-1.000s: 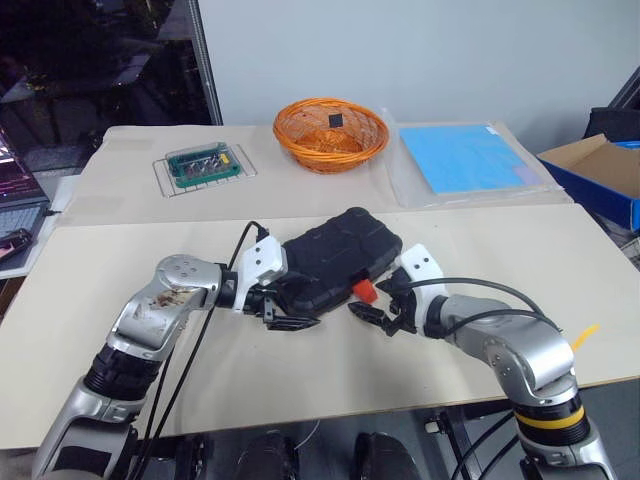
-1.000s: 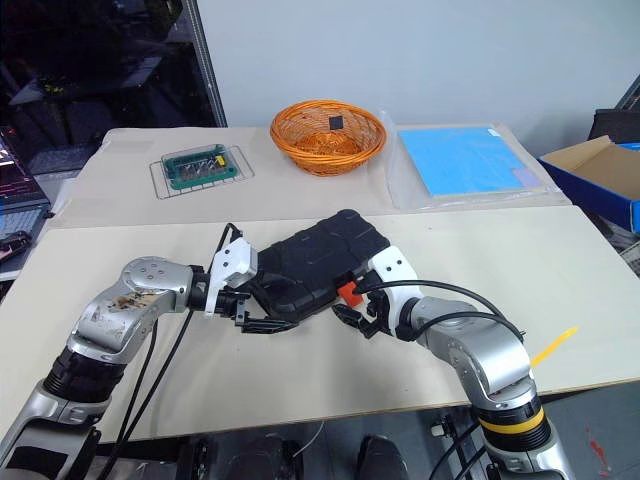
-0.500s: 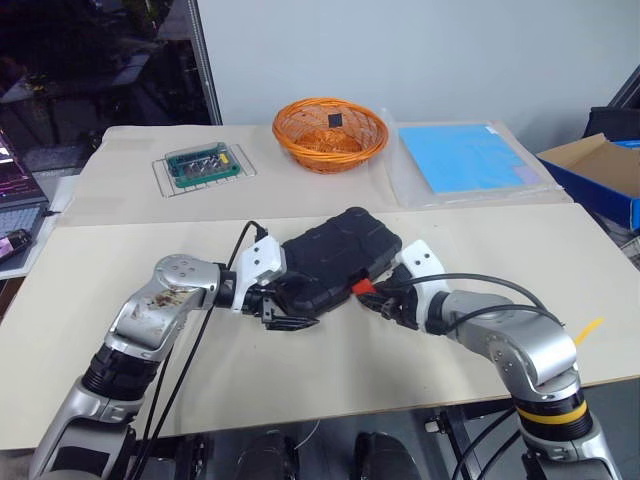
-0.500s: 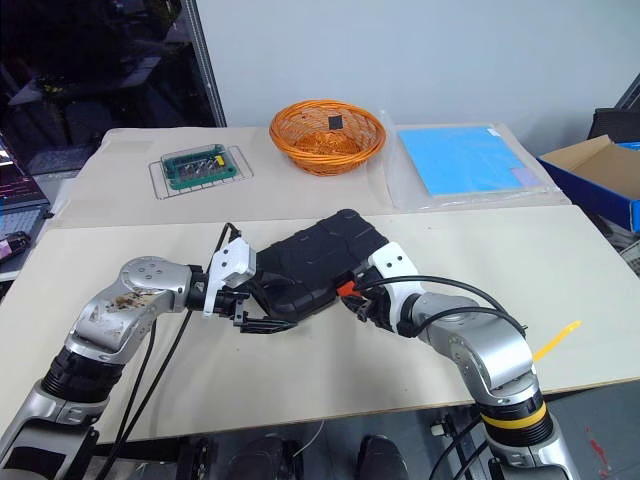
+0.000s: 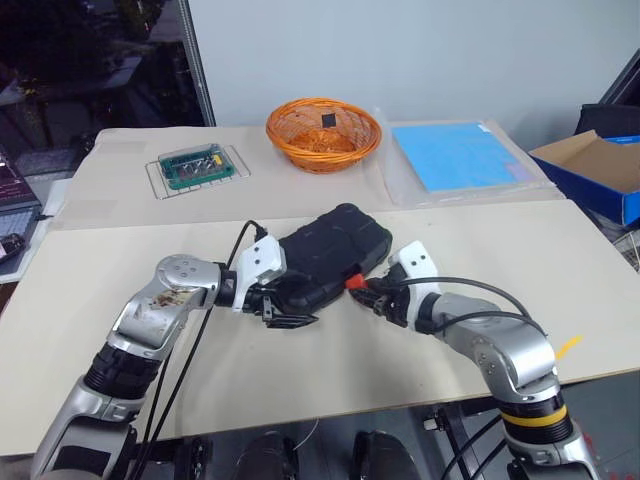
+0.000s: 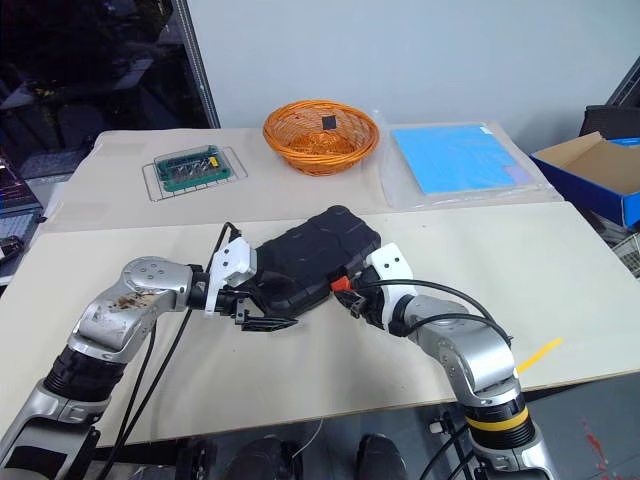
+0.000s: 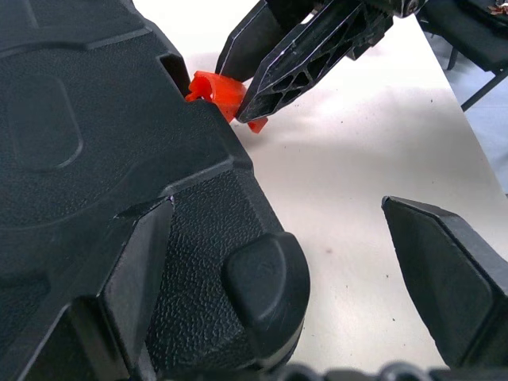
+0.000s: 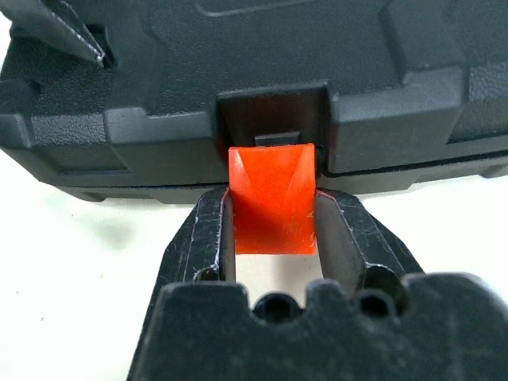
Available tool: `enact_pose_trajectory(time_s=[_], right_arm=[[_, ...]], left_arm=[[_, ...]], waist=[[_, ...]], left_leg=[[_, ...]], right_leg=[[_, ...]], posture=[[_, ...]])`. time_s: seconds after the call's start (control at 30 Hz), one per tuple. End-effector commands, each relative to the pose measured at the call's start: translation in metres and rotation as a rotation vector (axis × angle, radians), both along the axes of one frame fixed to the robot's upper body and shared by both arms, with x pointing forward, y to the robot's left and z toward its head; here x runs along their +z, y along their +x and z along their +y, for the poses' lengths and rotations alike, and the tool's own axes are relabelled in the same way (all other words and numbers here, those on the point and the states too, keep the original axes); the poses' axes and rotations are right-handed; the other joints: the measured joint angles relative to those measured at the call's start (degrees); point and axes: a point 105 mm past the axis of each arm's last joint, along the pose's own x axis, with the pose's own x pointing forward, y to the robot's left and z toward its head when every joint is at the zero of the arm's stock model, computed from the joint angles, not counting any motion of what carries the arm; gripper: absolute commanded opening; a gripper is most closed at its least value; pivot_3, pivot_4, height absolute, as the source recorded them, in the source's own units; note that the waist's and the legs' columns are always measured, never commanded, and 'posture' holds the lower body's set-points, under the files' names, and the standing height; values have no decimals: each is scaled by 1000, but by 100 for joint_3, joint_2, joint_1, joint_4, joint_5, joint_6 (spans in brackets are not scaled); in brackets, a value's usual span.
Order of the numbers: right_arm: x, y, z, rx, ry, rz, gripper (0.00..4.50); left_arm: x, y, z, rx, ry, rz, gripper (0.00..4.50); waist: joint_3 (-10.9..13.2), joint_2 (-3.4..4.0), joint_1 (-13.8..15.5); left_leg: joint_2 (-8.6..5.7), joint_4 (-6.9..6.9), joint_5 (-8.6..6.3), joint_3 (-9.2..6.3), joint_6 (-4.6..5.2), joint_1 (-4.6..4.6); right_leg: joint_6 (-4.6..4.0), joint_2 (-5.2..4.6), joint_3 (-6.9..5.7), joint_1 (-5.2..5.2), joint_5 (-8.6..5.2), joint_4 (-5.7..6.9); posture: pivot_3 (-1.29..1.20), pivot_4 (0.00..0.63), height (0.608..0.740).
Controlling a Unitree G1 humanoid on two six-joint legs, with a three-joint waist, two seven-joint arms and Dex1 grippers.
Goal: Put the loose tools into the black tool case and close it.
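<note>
change: right gripper (image 8: 272, 230) has narrowed from wide onto orange latch (image 8: 272, 196), now pinched between its fingers | left gripper (image 5: 287, 318) spread wide, bracing black tool case (image 5: 325, 255) corner on counter (image 5: 400, 370) | case lid down; latching remains

My black tool case (image 5: 330, 255) lies shut, so whatever is inside is hidden from me. My right gripper (image 8: 271, 230) covers both sides of the orange latch (image 8: 271, 198), and I cannot tell whether it is hooked home. In my left wrist view the case runs off 2 edges. The green box (image 5: 194, 165) contents are too small to tell.
</note>
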Motion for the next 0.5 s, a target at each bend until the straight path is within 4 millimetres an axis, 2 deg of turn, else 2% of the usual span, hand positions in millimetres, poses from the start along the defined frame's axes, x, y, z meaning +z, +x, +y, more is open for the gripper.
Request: enact_pose_trajectory(time_s=[0.03, 0.5], right_arm=[[26, 5, 0, -5, 70, -126, 1150], [27, 14, 9, 49, 57, -151, 1150]], left_arm=[[-11, -1, 0, 2, 28, 32, 4500], [-35, 0, 7, 68, 110, 153, 4500]], waist=[[1, 1, -1], [-1, 8, -3]], left_leg=[[1, 0, 1, 0, -1, 0], [5, 0, 5, 0, -11, 14]], right_leg=[[0, 1, 0, -1, 0, 1], [-4, 1, 4, 5, 3, 7]], posture=[[0, 150, 740], [0, 150, 740]])
